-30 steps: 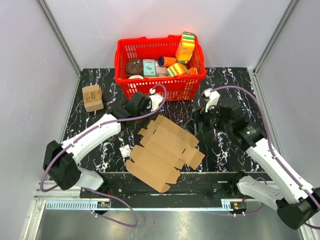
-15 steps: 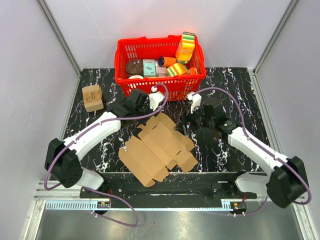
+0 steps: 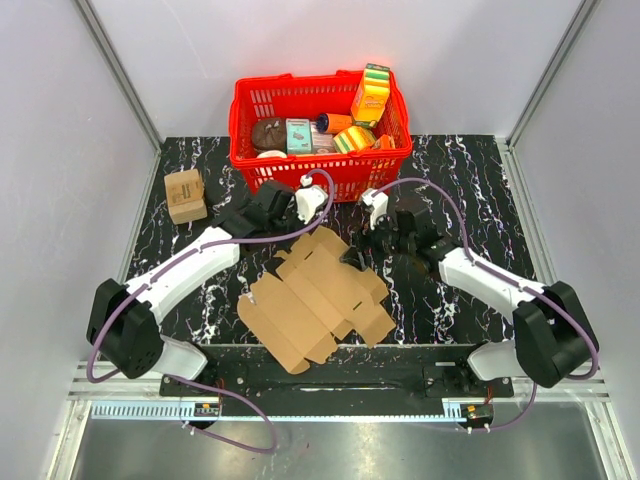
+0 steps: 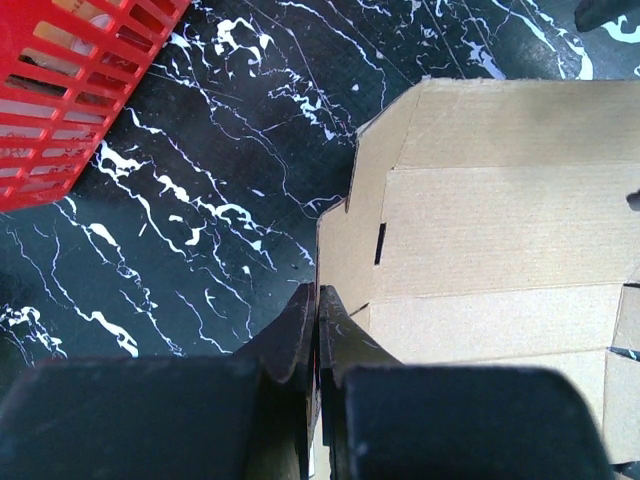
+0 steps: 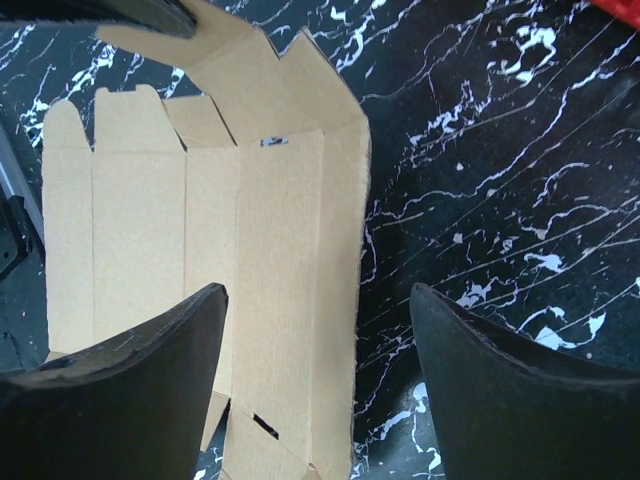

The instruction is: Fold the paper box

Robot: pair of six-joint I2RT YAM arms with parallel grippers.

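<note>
In the top external view, the paper box point(image 3: 312, 298) is lying as an opened-out sheet on the black marbled worktop point(image 3: 460, 180). It is sitting just in front of the red basket point(image 3: 318, 165), between the two arms and skewed to the worktop's edges. The left gripper point(image 3: 292, 238) is meeting the sheet's far-left edge, while the right gripper point(image 3: 362, 250) is hanging over its far-right edge. Both are right at the sheet, one at each side.

In the left wrist view, the left gripper point(image 4: 318, 300) is showing its fingers pressed tight together on the near edge of the paper box point(image 4: 480, 230). It looks to be pinching that flap, with the creased panels spreading away to the right.

In the right wrist view, the right gripper point(image 5: 318, 300) is standing wide apart and holding nothing. It is straddling the right-hand long edge of the paper box point(image 5: 200, 230), whose creases are running straight away from the camera. The outermost panel is lying directly below and between the jaws, so the next fold probably depends on closing on that edge strip.
</note>
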